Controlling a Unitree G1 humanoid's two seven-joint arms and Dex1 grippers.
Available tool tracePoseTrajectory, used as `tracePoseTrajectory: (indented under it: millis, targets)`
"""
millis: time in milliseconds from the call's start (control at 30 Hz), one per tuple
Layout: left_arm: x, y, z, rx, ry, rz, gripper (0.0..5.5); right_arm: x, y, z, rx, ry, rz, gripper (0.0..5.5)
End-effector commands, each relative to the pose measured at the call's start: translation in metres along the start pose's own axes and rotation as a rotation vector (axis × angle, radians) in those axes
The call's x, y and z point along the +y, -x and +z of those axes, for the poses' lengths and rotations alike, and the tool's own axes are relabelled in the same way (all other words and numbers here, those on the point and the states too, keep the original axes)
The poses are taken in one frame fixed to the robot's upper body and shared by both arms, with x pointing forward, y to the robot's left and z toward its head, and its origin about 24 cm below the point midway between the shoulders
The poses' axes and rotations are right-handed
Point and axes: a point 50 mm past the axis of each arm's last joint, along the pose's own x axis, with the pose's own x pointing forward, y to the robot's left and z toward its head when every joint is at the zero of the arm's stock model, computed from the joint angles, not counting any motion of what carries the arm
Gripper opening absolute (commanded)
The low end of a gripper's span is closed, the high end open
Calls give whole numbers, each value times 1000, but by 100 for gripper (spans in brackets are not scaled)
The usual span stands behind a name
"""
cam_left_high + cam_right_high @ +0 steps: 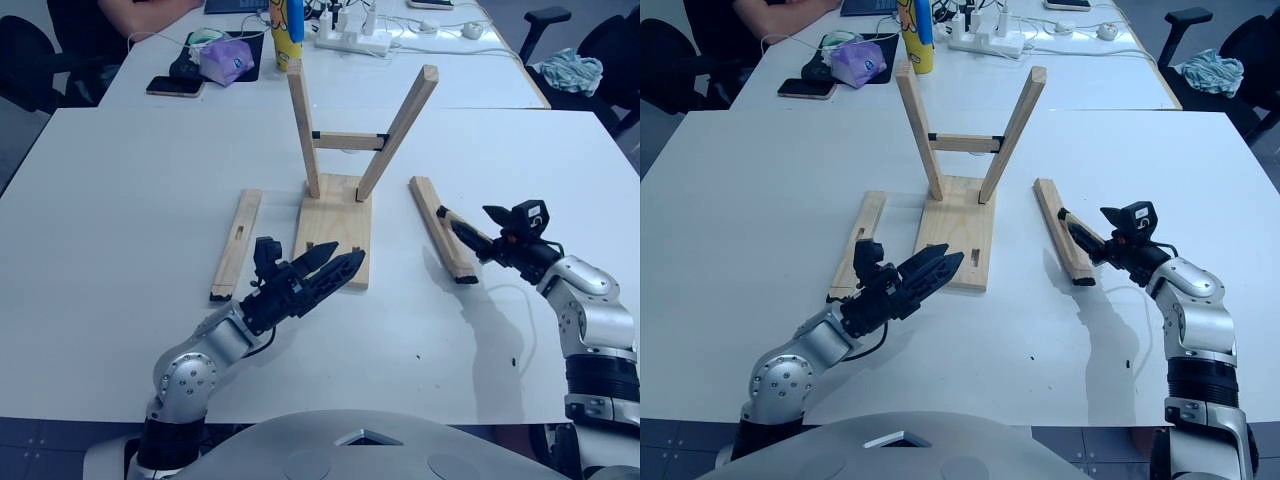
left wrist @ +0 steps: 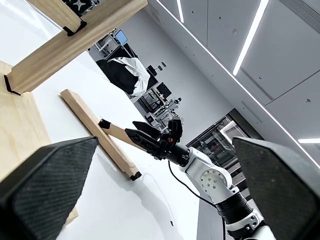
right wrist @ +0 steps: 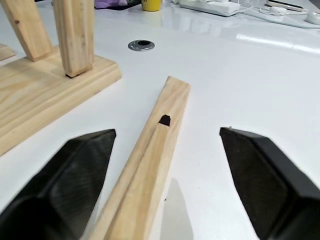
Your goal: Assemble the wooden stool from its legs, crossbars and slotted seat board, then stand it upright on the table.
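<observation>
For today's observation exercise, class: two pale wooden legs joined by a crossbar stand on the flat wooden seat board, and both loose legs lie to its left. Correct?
Not quite. One loose pale wooden leg lies left of the flat wooden seat board, the other leg right of it, as the left eye view shows. The rest holds.

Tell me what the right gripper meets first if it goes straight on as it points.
Most likely the loose leg, which lies flat between the open jaws of the right gripper. How far above it they ride is unclear.
</observation>
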Motion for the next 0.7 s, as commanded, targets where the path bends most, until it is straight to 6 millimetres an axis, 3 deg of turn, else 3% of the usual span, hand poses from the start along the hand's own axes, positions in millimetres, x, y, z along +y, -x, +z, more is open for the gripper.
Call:
tracePoseTrajectory:
  millis: [33, 233, 700]
  targets:
    - [1, -1, 0, 0, -8, 10, 496, 0, -3, -5, 60, 15, 8, 342]
    - [2, -2, -1, -13, -12, 19, 496, 0, -4, -14, 132, -2, 25, 318]
    - [3, -3, -2, -24, -28, 35, 496, 1, -6, -18, 200, -12, 55, 91]
